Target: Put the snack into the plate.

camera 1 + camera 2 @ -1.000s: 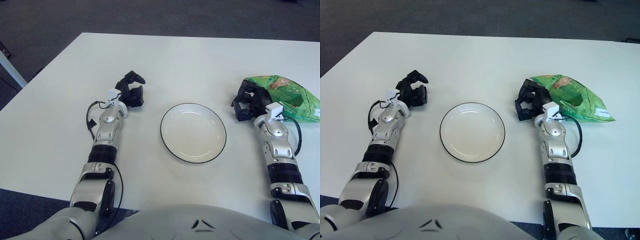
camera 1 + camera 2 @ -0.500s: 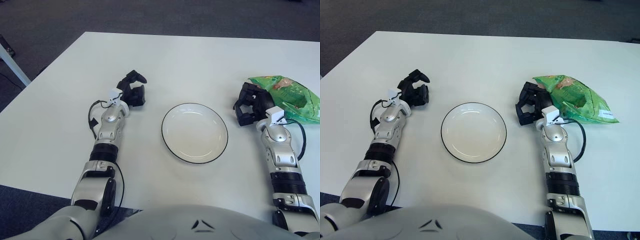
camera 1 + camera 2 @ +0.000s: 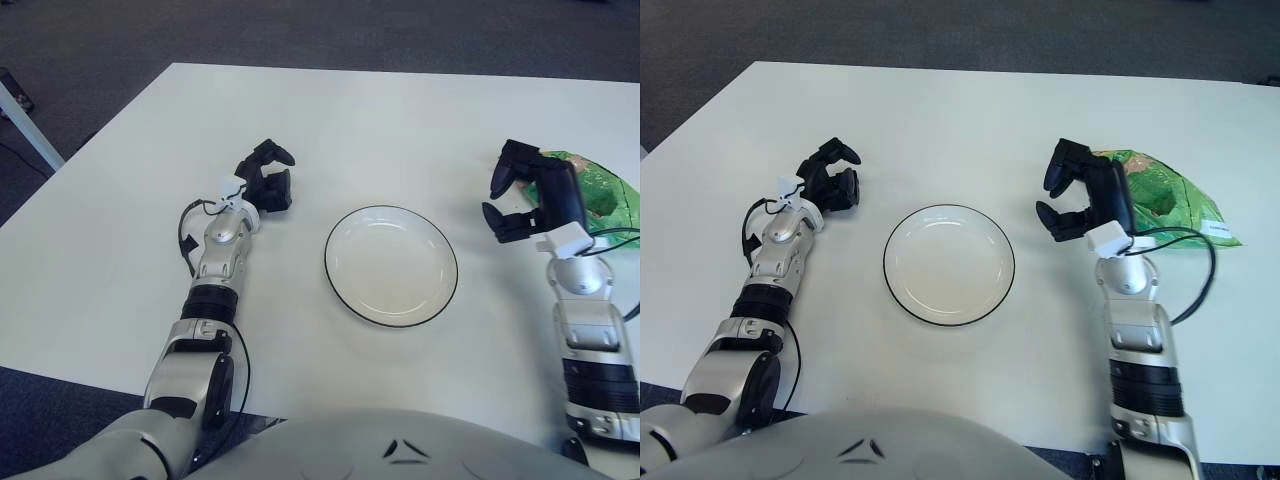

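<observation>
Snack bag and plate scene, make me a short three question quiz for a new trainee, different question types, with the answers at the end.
1. True or false: the green snack bag already lies in the plate.
2. Multiple choice: which hand is next to the snack bag? A) the left hand B) the right hand C) neither
3. Fill in: the plate sits on the white table between the two ____.

Key
1. False. The bag lies on the table to the right of the plate, and the plate holds nothing.
2. B. Its fingers are spread and hold nothing, just left of the bag. The left hand shows left of the plate.
3. hands
</observation>
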You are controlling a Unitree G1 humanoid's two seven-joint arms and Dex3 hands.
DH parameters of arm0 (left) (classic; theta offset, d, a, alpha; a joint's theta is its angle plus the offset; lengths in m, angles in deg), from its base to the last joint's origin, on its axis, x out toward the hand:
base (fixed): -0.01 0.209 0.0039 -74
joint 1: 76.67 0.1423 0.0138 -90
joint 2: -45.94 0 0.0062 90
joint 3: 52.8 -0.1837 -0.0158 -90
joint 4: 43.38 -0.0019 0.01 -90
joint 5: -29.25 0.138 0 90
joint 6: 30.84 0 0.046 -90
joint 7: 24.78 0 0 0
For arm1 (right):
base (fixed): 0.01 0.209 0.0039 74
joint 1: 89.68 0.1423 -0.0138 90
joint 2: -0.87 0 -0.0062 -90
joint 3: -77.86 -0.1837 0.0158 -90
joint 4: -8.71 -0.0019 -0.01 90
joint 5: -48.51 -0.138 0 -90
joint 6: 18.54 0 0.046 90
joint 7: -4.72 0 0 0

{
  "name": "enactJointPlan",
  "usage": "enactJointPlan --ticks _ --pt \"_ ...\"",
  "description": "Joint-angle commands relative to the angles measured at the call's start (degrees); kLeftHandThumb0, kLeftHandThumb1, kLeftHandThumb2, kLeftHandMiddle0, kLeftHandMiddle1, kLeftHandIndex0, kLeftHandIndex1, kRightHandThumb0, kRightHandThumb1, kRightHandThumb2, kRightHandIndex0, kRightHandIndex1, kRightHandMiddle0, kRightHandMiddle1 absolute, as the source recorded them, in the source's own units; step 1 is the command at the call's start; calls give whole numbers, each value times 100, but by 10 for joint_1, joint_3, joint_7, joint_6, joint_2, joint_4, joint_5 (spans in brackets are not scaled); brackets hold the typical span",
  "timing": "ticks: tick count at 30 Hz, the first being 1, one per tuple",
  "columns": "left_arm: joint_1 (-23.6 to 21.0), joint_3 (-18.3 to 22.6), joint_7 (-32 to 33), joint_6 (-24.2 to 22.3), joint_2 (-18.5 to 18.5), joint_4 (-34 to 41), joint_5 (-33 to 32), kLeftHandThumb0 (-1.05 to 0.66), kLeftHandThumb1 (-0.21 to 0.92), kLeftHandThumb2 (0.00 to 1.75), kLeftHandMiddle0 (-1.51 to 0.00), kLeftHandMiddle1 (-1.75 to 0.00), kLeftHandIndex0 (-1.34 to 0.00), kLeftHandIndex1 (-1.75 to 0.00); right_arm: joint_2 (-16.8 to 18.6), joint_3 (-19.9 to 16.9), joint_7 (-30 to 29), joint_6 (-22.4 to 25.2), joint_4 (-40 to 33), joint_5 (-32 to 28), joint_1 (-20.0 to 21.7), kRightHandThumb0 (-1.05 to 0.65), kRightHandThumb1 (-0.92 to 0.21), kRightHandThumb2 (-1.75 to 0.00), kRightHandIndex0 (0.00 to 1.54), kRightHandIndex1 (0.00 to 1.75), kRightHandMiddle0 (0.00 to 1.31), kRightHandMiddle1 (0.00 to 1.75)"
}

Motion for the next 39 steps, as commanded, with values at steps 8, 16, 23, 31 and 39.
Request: enactJointPlan --ticks 8,16,23,31,39 --pt "37 0 4 -17 10 -37 -1 -45 39 122 -115 -175 -55 -175 -56 -71 15 17 -91 67 -16 0 10 -170 94 148 79 175" --pt "35 0 7 -16 9 -38 3 -46 39 123 -116 -175 -56 -175 -82 -120 10 29 -100 122 -28 0 -3 -162 75 170 71 170" --pt "32 1 4 -15 6 -41 1 -46 38 124 -117 -175 -56 -175 -117 -146 14 19 -55 142 -40 -1 -25 -136 60 173 54 165" --pt "27 3 -4 -11 0 -51 0 -46 38 124 -116 -175 -56 -175 -189 -152 32 20 -16 210 -49 -65 -87 -65 13 117 9 147" --pt "21 1 1 -10 -4 -60 6 -46 38 123 -115 -175 -56 -175 -233 -140 76 68 29 234 -51 -97 -92 -81 1 36 0 83"
